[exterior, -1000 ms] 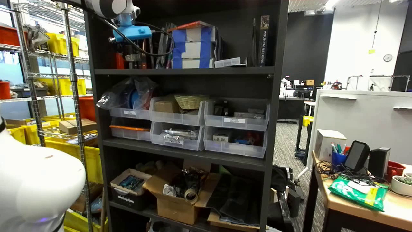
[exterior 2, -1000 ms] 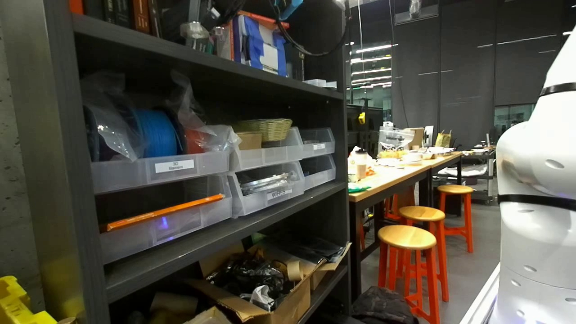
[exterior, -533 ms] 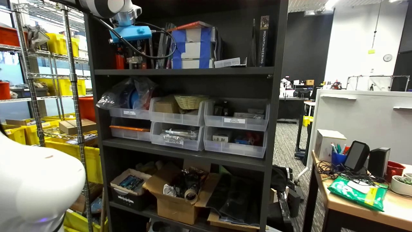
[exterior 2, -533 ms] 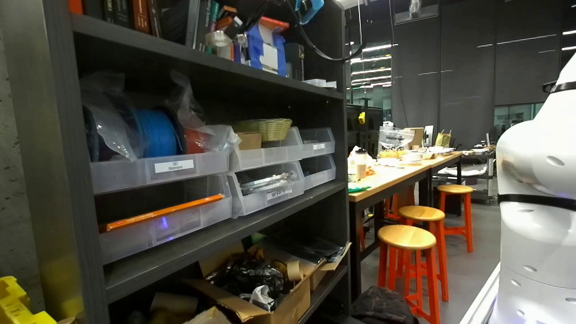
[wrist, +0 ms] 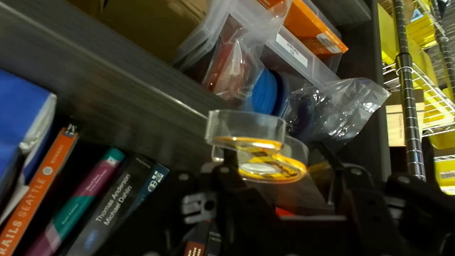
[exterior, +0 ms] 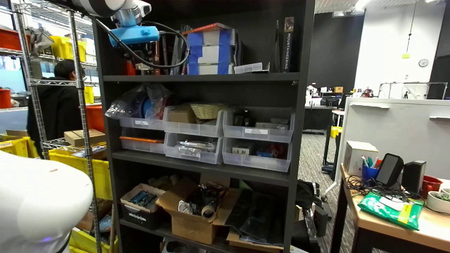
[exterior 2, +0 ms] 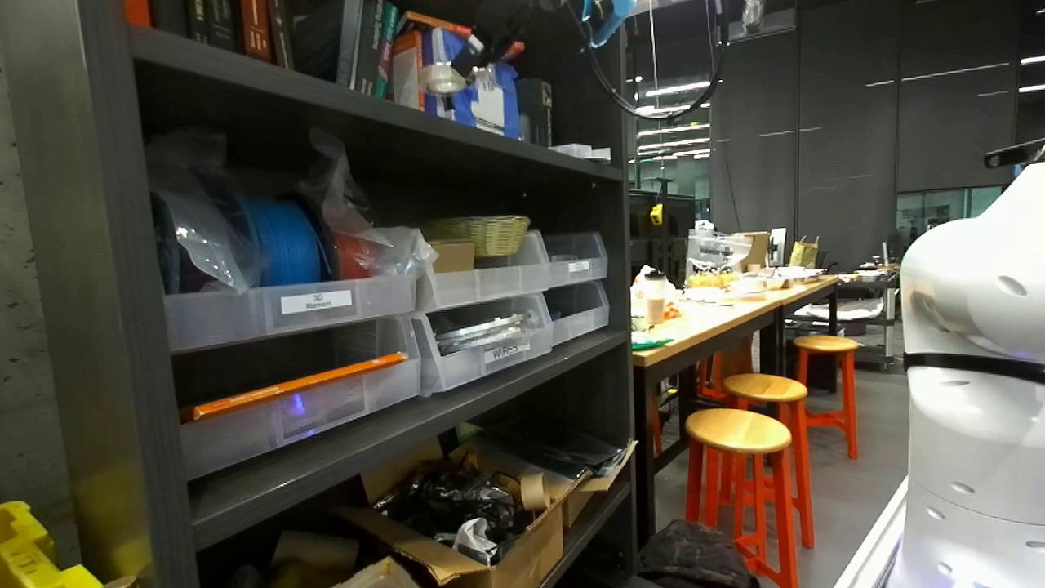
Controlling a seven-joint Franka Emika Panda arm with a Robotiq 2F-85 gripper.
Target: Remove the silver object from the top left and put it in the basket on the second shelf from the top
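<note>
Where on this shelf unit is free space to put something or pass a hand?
Bare: upper board before the books; narrow strip of lower board before the clear bins. Passing room, probably: between the office supplies bin and upper board. Crowded: around the basket, with cardboard box beside it, and the bagged spools.

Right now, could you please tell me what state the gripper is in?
Gripper: closed, holding the clear and yellow plastic object.

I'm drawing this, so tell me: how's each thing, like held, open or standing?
Clear plastic thing: held
Hand: shut on it
Basket: upright, insides hidden
Plastic bins: open, stuff inside
Big cardboard box: flaps open, filled
Mountaineering book: standing
Stools: standing, nobody on them
Blue cup: upright, not empty
</note>
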